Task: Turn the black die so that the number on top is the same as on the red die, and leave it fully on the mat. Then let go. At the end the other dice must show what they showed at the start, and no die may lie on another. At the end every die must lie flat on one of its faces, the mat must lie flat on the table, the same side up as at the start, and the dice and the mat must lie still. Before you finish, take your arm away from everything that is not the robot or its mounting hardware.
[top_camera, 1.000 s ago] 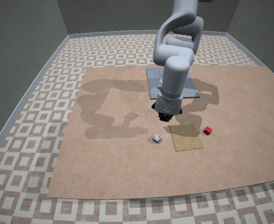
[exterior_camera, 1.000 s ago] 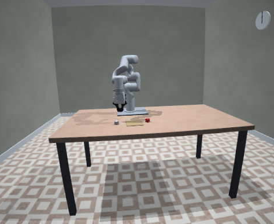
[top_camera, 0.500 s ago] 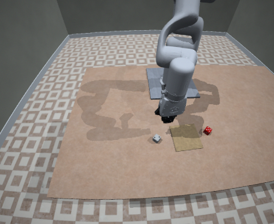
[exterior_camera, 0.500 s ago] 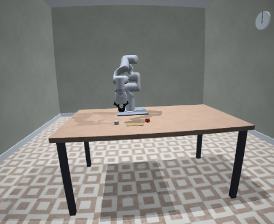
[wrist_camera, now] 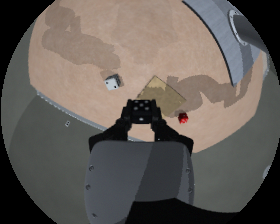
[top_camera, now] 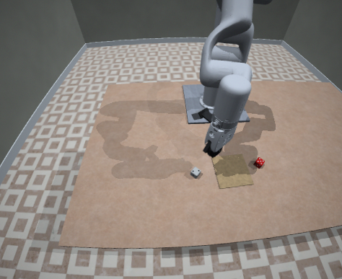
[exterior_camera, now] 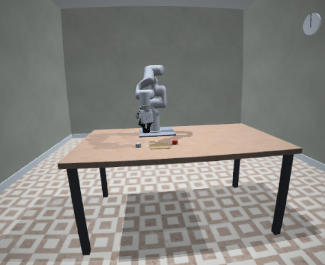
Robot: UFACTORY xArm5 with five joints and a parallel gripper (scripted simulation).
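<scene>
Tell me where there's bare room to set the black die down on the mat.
The gripper holds the black die above the mat's back left corner. No die lies on the mat. The red die borders its right edge closely, so that side is tightest; the white die sits farther off on the left.

Bare test room, sparsely furnished.
Plain grey-green walls [exterior_camera: 150, 60], patterned tile floor [exterior_camera: 177, 221], a single wooden desk [exterior_camera: 225, 142] at frame centre, a wall clock [exterior_camera: 311, 24] at upper right; the arm is bolted to a grey base plate [top_camera: 192, 96].
</scene>
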